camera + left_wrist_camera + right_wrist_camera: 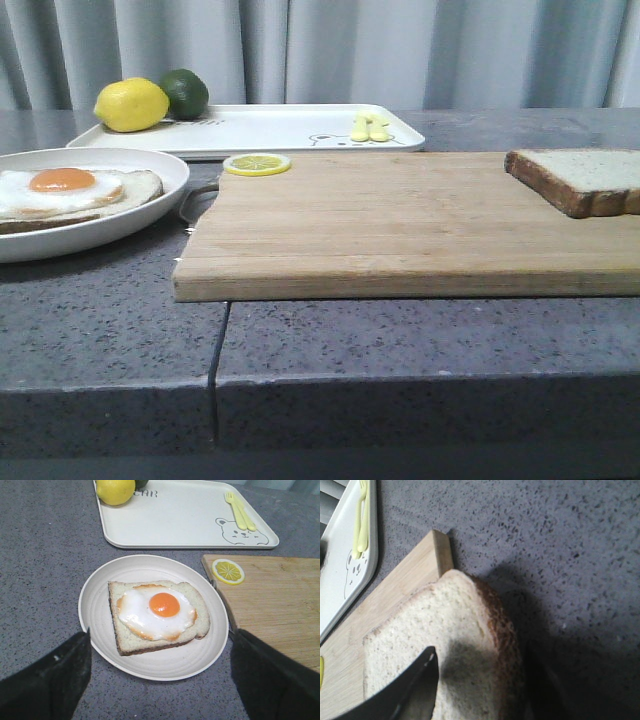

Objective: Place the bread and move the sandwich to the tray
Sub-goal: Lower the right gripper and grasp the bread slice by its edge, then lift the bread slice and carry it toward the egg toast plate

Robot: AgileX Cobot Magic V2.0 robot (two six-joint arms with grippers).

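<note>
Right gripper (480, 690) jaws straddle bread (430, 645) on board (395, 585)

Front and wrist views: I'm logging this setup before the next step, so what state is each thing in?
Bread: flat on the cutting board, right tool over it, grip unclear.
Sandwich: egg-topped, on its plate, uncovered.
Tray: holds a lemon, lime and yellow fork.
Lemon slice: flat on the board's corner.
Left tool: open above the plate.
</note>
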